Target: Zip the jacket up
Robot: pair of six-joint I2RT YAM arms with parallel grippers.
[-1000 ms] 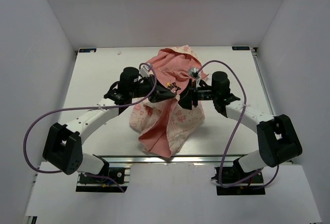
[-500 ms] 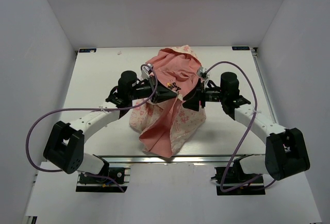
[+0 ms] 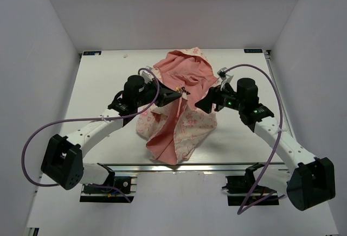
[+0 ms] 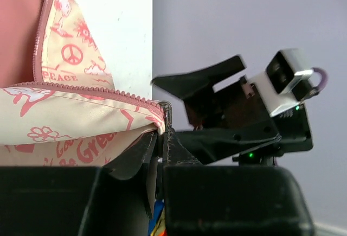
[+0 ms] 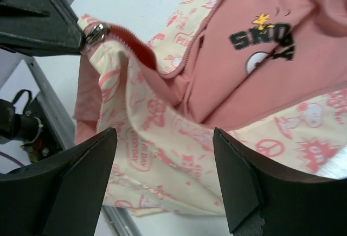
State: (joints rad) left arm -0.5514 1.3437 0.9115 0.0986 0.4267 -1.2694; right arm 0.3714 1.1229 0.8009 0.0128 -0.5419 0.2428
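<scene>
Looking down from the top camera, the jacket [image 3: 181, 111] sits bunched in the middle of the table [image 3: 103, 78], pink lining showing on the far half and the cream printed side draping toward the near edge. Its lowest corner lies close to that near edge, so not much slack there. Left and right of the heap the tabletop is bare out to the side walls, so that's where the arms have room to swing.

The left gripper [image 3: 176, 96] is clamped on the jacket's zipper edge [image 4: 97, 92]. In the left wrist view the pink teeth run straight into the pinched fingertips, and the fabric hangs lifted from that point. The right wrist view shows a small metal zipper piece [image 5: 96, 32] right at that pinch.

The right gripper [image 3: 201, 104] has its jaws spread wide with nothing in them. It hangs just beside the jacket's right side, facing the left one, and its camera looks down onto the dark logo [image 5: 263, 38] on the lining.
</scene>
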